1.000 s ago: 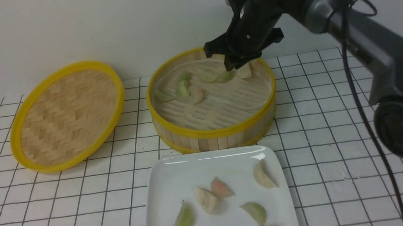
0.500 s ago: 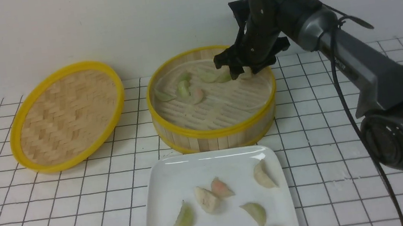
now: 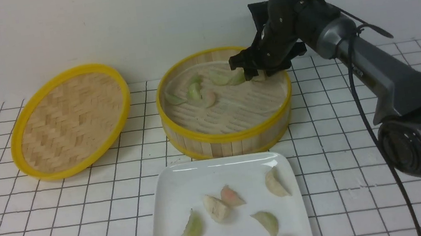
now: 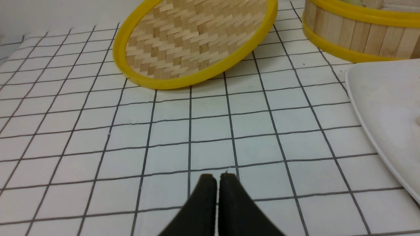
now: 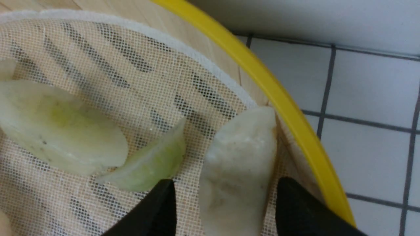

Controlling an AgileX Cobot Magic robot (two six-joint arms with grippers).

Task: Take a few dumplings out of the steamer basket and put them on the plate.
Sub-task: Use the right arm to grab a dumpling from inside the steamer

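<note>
The steamer basket (image 3: 229, 136) stands at the middle back with several dumplings (image 3: 194, 91) along its far side. My right gripper (image 3: 256, 73) is low inside the basket at its back right, by the yellow rim (image 5: 279, 95). In the right wrist view the gripper (image 5: 226, 182) is open, its fingers astride a cream-white dumpling (image 5: 239, 154) with a gap on each side. A green dumpling (image 5: 147, 167) lies just beside it. The white plate (image 3: 202, 176) in front holds several dumplings (image 3: 217, 207). My left gripper (image 4: 216, 178) is shut and empty over the tiled table.
A flat woven lid (image 3: 71, 121) with a yellow rim leans at the back left, also seen as the lid (image 4: 197, 42) ahead of the left gripper. A white mesh liner (image 5: 98, 82) covers the basket floor. The wall is close behind the basket.
My right gripper has come down into the basket's back right and its jaws have spread around the cream-white dumpling. The basket has shifted slightly to the right.
</note>
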